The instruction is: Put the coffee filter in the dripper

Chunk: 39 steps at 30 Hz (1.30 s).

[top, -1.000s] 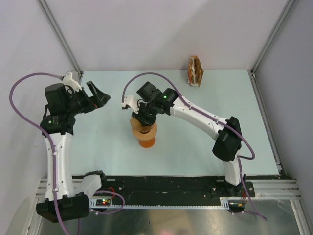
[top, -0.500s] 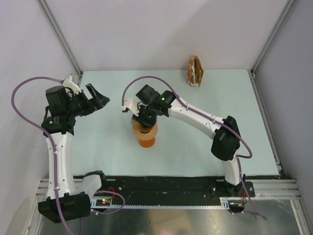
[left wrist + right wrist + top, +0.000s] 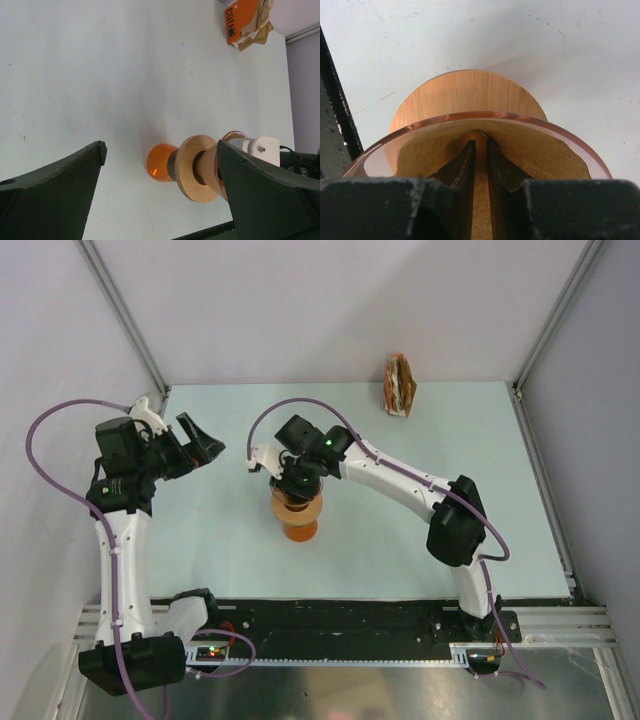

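Observation:
The peach-orange dripper (image 3: 297,506) sits on a wooden collar (image 3: 465,92) atop an orange glass vessel (image 3: 160,163) in the middle of the table. In the right wrist view, the tan coffee filter (image 3: 535,150) lines the inside of the dripper (image 3: 470,117) just below its rim. My right gripper (image 3: 291,486) reaches down into the cone. Its fingers (image 3: 462,165) are nearly together, with a strip of the filter paper between them (image 3: 480,146). My left gripper (image 3: 204,446) hangs wide open to the left, apart from the dripper (image 3: 231,136), with nothing in it (image 3: 162,150).
An upright pack of brown-and-orange filter papers (image 3: 400,386) stands at the back right of the table (image 3: 480,460), also seen in the left wrist view (image 3: 248,21). Frame posts rise at both back corners.
My right gripper has barely moved and is still over the dripper. The left arm has barely moved and stays open.

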Tool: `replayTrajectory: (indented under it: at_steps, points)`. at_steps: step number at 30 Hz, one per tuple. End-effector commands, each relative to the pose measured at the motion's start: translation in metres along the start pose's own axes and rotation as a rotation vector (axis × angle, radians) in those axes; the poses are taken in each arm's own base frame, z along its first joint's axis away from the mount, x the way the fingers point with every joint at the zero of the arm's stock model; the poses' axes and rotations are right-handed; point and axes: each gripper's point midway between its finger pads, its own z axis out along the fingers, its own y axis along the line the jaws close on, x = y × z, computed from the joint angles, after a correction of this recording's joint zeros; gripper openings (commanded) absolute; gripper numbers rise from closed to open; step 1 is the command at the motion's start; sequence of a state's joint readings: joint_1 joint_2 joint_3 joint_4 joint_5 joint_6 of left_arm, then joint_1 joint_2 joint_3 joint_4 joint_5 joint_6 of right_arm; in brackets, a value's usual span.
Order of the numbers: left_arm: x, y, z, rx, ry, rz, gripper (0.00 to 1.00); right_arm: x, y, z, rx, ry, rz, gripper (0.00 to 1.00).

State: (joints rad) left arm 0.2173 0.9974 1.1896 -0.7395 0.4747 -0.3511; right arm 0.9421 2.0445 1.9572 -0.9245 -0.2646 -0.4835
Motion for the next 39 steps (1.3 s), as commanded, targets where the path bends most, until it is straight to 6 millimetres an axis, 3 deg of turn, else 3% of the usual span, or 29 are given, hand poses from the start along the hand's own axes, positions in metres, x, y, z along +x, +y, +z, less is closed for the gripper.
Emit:
replayTrajectory:
  at_steps: [1,19,23,29,33,36,39]
  points:
    - [-0.005,-0.004,-0.006,0.018,-0.033,0.009,1.00,0.002,0.002,0.003,-0.003,0.038,-0.018,0.20]
    - [-0.008,-0.008,-0.002,0.050,-0.037,0.016,1.00,-0.038,0.010,-0.043,0.099,-0.022,-0.139,0.28]
    - [-0.008,-0.007,-0.001,0.052,-0.035,0.043,1.00,-0.052,0.006,-0.062,0.134,-0.060,-0.147,0.31]
    - [-0.016,-0.003,0.001,0.030,-0.047,0.096,1.00,-0.083,-0.011,-0.108,0.227,-0.199,-0.190,0.39]
    - [-0.031,-0.006,0.004,0.033,-0.059,0.141,1.00,-0.104,-0.025,-0.153,0.295,-0.324,-0.173,0.43]
    - [-0.044,-0.008,0.008,0.025,-0.065,0.207,1.00,-0.107,-0.038,-0.190,0.326,-0.428,-0.103,0.48]
    - [-0.054,-0.008,0.017,0.002,-0.048,0.268,1.00,-0.097,-0.049,-0.227,0.336,-0.532,-0.006,0.53]
